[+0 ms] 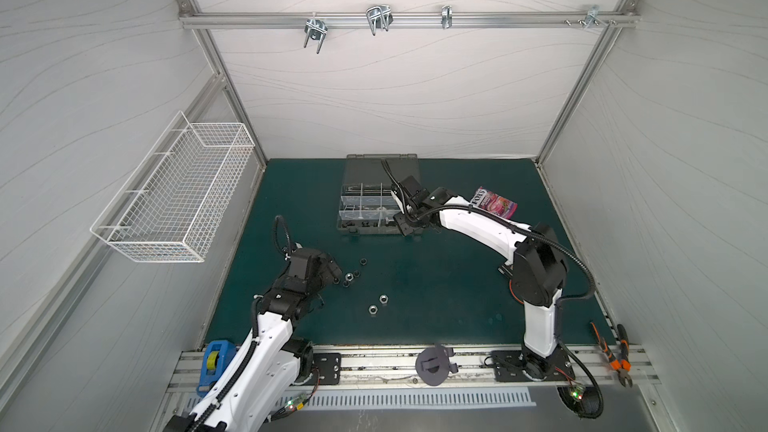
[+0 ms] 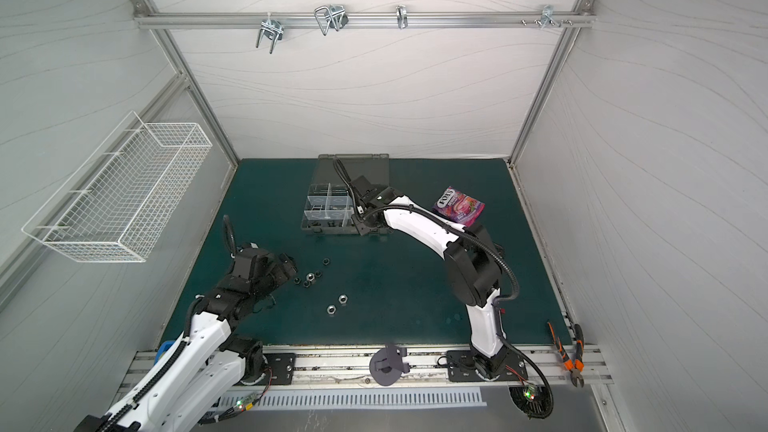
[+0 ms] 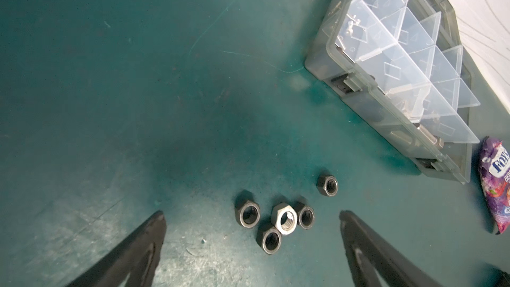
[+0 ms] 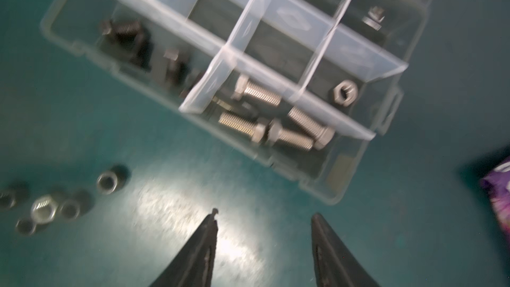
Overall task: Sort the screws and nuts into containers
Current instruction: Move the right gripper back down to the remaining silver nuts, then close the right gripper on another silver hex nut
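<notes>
Scuffed teal mat [image 1: 436, 284] (white-walled booth [image 1: 374, 97]); left hand [image 3: 251, 213] spread wide; right hand [image 4: 265, 214] released, both empty.

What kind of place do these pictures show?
Probably a robot test booth in a lab. Two robot arms stand bolted to a metal rail at the front of a green mat, white panels in an aluminium frame close it in, and loose nuts lie near a parts box.
</notes>
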You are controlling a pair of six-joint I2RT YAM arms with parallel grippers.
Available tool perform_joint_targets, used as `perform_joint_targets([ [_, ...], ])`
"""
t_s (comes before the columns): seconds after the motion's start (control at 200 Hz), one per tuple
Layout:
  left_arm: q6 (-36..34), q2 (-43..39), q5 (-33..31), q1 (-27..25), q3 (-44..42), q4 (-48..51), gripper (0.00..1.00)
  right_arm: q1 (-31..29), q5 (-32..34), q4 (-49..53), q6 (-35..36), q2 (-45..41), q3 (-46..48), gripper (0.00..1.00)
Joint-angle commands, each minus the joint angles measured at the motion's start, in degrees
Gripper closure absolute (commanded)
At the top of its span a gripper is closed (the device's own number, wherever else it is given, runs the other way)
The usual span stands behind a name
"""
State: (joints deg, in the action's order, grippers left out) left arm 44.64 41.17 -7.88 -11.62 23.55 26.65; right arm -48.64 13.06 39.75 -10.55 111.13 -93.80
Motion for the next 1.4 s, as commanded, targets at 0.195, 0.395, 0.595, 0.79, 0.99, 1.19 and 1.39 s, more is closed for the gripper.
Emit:
perform_joint_targets([
  [0.195, 1.9, -1.1, -3.0, 0.4, 1.6, 1.5, 0.01, -7.4, -2.9, 3.3, -6.7, -7.8, 10.6, 0.44],
  [0.395, 3.3, -1.1, -3.9, 0.3, 0.8, 1.4, 0.01, -13.6, -4.5, 4.2, -10.1, -7.6, 12.7, 0.43],
  [0.595, 4.0, -1.2, -4.4, 0.3, 0.4, 1.3, 0.01, -18.6, -5.4, 4.9, -10.7, -3.7, 11.9, 0.43],
  [0.79, 4.5, -2.0, -5.2, 0.4, 0.4, 1.9, 0.01, -20.8, -6.3, 4.9, -10.5, -0.5, 11.0, 0.44],
  [0.99, 5.1, -3.0, -5.8, 0.4, -0.3, 2.0, 0.01, -21.9, -7.7, 4.1, -10.6, 1.9, 10.3, 0.44],
  [1.19, 5.2, -3.1, -6.0, 0.4, -0.3, 2.2, 0.01, -22.1, -8.0, 3.6, -10.2, 4.0, 9.9, 0.44],
  [1.39, 5.2, -2.9, -5.9, 0.4, -0.4, 2.1, 0.01, -22.0, -7.7, 3.4, -9.0, 6.2, 8.5, 0.44],
])
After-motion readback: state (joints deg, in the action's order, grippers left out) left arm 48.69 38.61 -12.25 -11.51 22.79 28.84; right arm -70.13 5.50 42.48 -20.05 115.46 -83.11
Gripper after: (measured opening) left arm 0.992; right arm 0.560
